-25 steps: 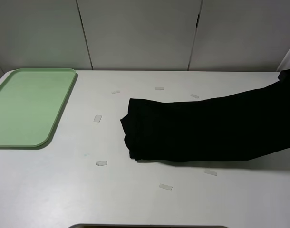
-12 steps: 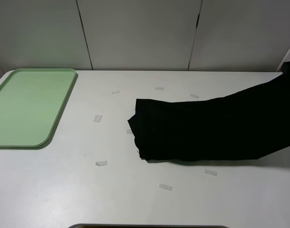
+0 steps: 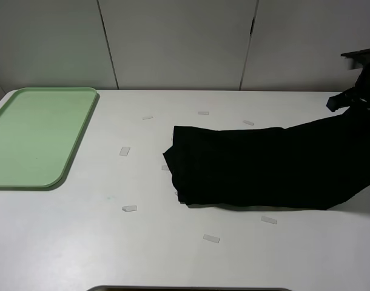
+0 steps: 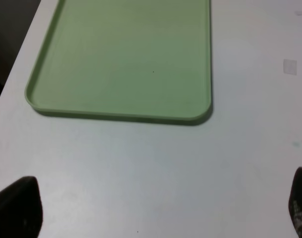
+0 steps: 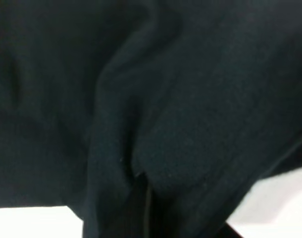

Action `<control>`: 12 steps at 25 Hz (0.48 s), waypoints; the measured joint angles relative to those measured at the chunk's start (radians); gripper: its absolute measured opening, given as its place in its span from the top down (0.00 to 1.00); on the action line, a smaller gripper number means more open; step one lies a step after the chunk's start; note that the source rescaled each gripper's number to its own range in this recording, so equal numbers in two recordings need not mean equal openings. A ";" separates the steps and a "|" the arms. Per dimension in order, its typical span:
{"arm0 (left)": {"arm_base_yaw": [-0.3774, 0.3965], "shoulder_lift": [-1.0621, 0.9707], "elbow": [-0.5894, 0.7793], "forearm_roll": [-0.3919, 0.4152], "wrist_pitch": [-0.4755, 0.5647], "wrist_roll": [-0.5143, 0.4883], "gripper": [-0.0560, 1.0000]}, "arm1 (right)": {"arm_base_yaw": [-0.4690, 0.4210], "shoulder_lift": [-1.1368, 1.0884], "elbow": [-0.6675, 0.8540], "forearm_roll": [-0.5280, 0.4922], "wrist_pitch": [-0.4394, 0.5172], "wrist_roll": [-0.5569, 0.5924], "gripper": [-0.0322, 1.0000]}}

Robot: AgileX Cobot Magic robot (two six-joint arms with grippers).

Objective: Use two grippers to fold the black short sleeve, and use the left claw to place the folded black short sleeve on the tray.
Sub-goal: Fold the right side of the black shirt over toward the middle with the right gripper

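Right claw [image 3: 344, 102] risen into view, clamping black short sleeve [image 3: 264, 167] | left claw [image 4: 158, 206] wide: wrist view only

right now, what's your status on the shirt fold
Left end effector open by the tray. Right end effector shut on black short sleeve, one end lifted. Flat tape bits on table.

place: lab-type test bench, prob. robotics | surf: plain white table [image 3: 63, 242], matte, wide | bkgd: bare grey-white wall panels [image 3: 173, 42] w/ vertical seams | marks: small clear tape bits [image 3: 129, 208] stuck at scattered spots on tabletop | props: mint plastic tray [image 3: 27, 136] at table's far-left corner
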 joint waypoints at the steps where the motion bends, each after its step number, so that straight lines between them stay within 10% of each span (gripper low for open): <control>1: 0.000 0.000 0.000 0.000 0.000 0.000 0.00 | 0.015 0.011 0.001 -0.011 -0.001 0.007 0.89; 12: 0.000 0.000 0.000 0.000 0.000 0.000 0.00 | 0.126 0.099 0.004 -0.074 -0.028 0.059 0.89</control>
